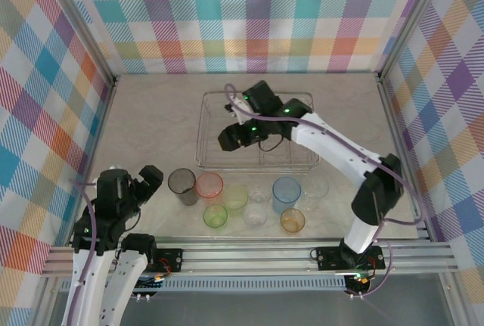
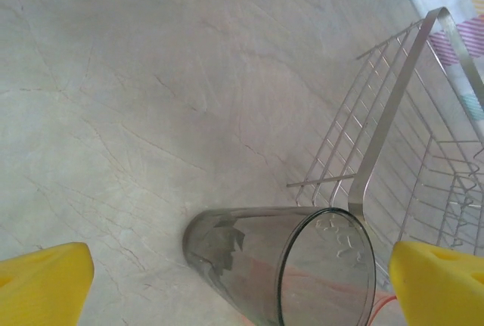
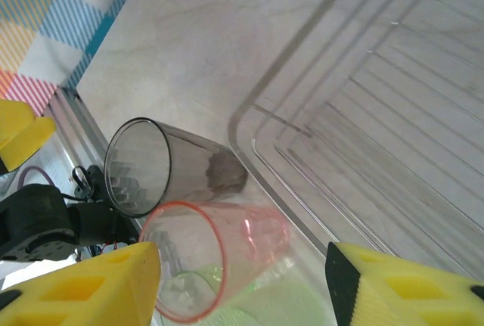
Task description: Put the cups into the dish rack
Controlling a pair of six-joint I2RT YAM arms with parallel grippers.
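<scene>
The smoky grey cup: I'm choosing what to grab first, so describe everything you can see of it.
The smoky grey cup is a translucent, plastic-looking tumbler that narrows toward its base. It stands upright and empty on the pale table, leftmost in the row before the dish rack, close beside the pink-red cup. The open left gripper is beside it, apart.

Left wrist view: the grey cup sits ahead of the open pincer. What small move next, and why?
Probably ease the left pincer forward and down until its fingers flank the smoky grey cup. The jaws stand wide open, the cup stands upright just ahead of them, untouched, and the dish rack is right behind it.
</scene>
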